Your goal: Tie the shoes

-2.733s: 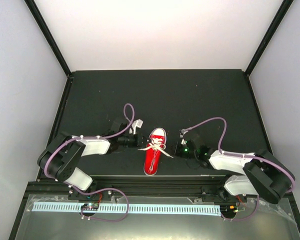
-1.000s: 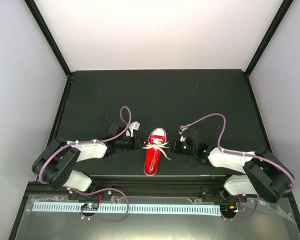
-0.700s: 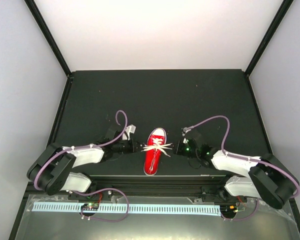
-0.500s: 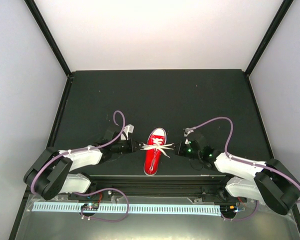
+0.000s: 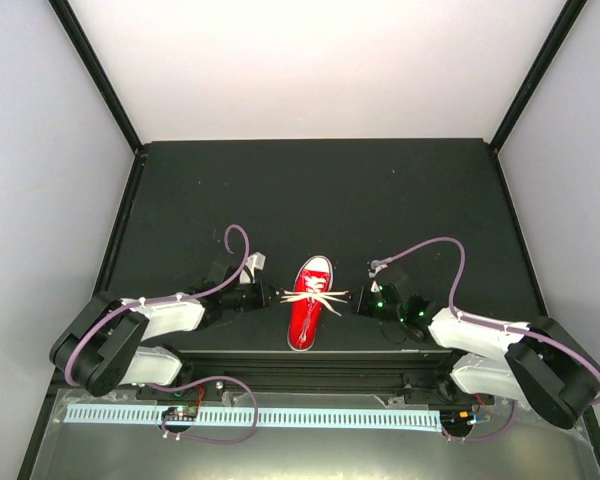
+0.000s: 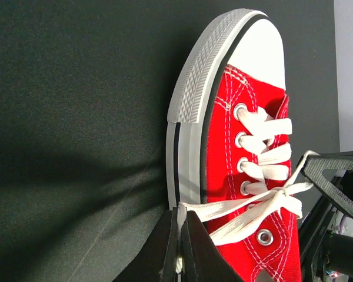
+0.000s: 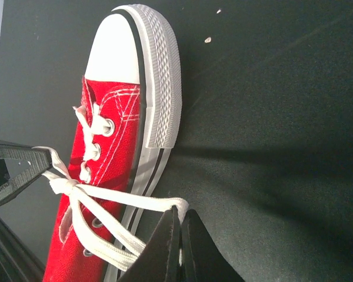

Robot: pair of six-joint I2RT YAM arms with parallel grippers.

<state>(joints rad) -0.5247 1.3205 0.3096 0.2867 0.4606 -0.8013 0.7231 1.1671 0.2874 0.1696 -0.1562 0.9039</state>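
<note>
- A red sneaker [image 5: 311, 300] sits near the front edge of the dark desk [image 5: 320, 190], between the two arms, its white toe cap pointing away from their bases.
- Its white laces [image 5: 315, 296] stretch out sideways from a knot over the eyelets.
- The left hand [image 5: 270, 296], low beside the sole, is clenched on one lace loop.
- The right hand [image 5: 358, 298] mirrors it, pinching the opposite loop.
- Both forearms reach inward, close above the desk.

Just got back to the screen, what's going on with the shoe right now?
Both arms are at the red sneaker, which sits near the front of the black table. The left gripper and the right gripper are each shut on a loop of the white laces, drawn out to opposite sides. A knot sits over the eyelets.
</note>
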